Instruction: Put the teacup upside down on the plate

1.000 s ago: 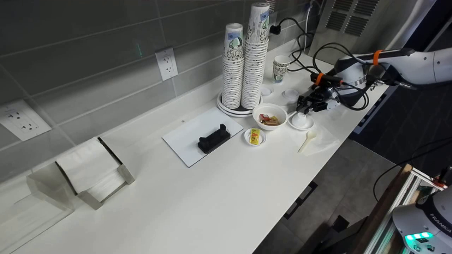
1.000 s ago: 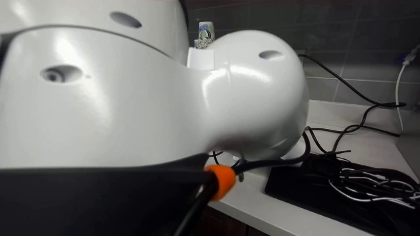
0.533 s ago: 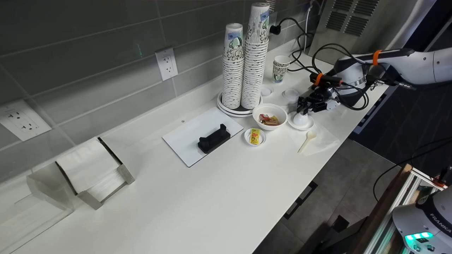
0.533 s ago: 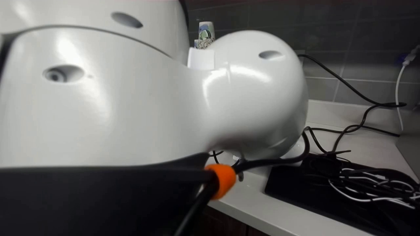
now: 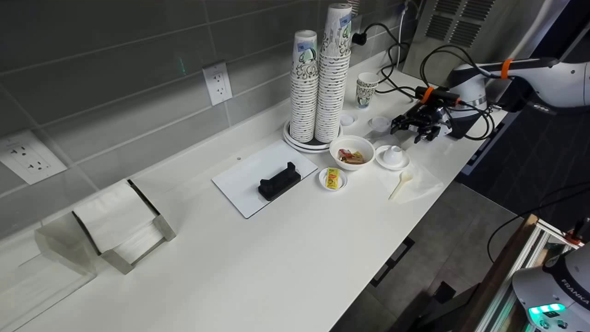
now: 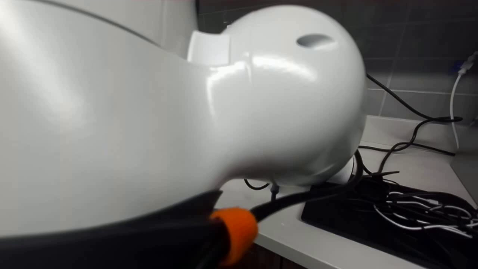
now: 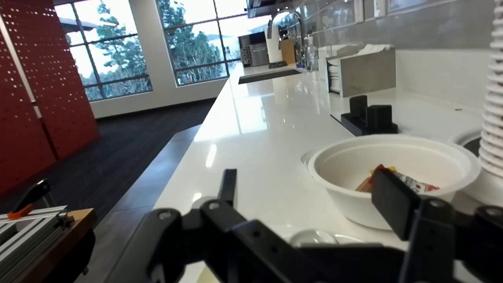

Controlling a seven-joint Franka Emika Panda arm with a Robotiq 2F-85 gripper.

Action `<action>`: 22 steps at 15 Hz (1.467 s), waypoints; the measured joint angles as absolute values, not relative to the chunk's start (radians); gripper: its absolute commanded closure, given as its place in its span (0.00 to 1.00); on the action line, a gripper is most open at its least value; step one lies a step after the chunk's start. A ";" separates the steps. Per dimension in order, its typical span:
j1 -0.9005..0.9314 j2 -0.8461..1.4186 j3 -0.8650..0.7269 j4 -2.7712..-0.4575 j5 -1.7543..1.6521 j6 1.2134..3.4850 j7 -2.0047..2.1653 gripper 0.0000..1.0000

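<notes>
The white teacup (image 5: 393,155) rests with its narrow end up on the small white plate (image 5: 402,164), so it looks upside down. My gripper (image 5: 405,133) hovers behind it and a little higher, apart from both. In the wrist view the gripper (image 7: 308,192) has its fingers spread wide with nothing between them. Low in that view, the teacup (image 7: 314,237) and the plate's rim (image 7: 347,238) peek over the gripper's body, mostly hidden by it. The arm fills much of an exterior view, where gripper, teacup and plate are out of sight.
Close beside the plate stands a white bowl (image 5: 356,167) of food packets. A pale spoon (image 5: 405,176) lies in front of it. Tall paper cup stacks (image 5: 302,108), a single patterned cup (image 5: 366,92) and black cables (image 5: 394,83) are near the wall.
Half a second ago the gripper was down at the teacup. It has since opened wider and drawn back, up and away to the right. The teacup has stayed on the plate.
</notes>
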State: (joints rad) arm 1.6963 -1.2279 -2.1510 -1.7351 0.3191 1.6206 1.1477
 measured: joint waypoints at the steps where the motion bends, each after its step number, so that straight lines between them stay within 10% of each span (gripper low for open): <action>1: 1.675 -1.219 -2.133 -1.747 0.312 1.598 1.137 0.00; 22: 1.500 -0.606 -1.851 -2.118 -0.047 1.508 0.923 0.00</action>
